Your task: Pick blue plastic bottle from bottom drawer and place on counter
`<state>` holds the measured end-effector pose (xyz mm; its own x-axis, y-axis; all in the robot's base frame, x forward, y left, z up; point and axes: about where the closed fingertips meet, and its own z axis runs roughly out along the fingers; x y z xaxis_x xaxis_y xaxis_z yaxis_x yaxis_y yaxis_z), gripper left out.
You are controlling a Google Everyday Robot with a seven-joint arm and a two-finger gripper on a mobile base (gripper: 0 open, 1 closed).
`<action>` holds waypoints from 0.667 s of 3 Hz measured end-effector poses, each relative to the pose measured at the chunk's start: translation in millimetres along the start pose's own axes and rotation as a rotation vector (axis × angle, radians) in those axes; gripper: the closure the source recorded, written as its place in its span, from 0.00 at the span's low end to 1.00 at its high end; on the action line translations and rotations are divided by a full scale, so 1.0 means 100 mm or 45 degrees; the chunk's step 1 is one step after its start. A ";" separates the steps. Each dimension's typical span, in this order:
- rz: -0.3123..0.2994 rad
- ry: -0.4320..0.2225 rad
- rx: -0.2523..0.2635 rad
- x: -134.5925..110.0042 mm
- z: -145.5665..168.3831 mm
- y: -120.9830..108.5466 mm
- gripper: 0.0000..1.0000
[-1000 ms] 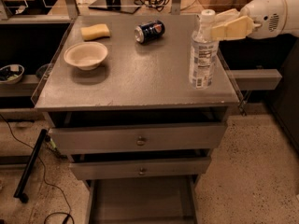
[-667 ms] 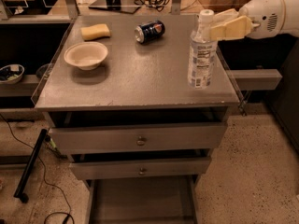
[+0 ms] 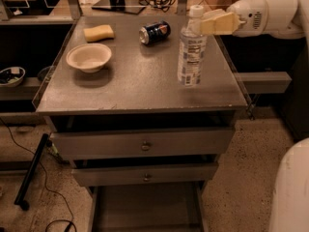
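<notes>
The blue plastic bottle (image 3: 191,52), clear with a white cap and a pale label, stands upright on the right side of the counter (image 3: 140,93), its base at the surface. My gripper (image 3: 205,24) reaches in from the right at the bottle's neck, and its cream fingers (image 3: 219,23) are closed on the bottle just below the cap. The white arm runs off to the upper right. Low in the view, the bottom drawer (image 3: 145,209) is pulled out and its flat grey floor is bare.
A dark blue soda can (image 3: 154,32) lies on its side at the counter's back. A yellow sponge (image 3: 99,33) and a cream bowl (image 3: 89,57) sit at the left. Two knob-fronted drawers (image 3: 145,145) stand slightly ajar. Cables and a black pole (image 3: 31,173) lie on the floor at left.
The bottle and my gripper have shifted together a little to the left over the counter. The can, bowl and sponge have not moved.
</notes>
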<state>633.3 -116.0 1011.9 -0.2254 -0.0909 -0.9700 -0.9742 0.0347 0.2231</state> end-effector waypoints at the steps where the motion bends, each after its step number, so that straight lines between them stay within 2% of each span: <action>1: 0.000 0.000 0.000 0.00 0.00 0.00 1.00; 2: 0.030 -0.054 -0.007 0.06 0.05 -0.07 1.00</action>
<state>638.6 -112.0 1004.0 -0.2474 -0.0476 -0.9677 -0.9687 0.0308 0.2462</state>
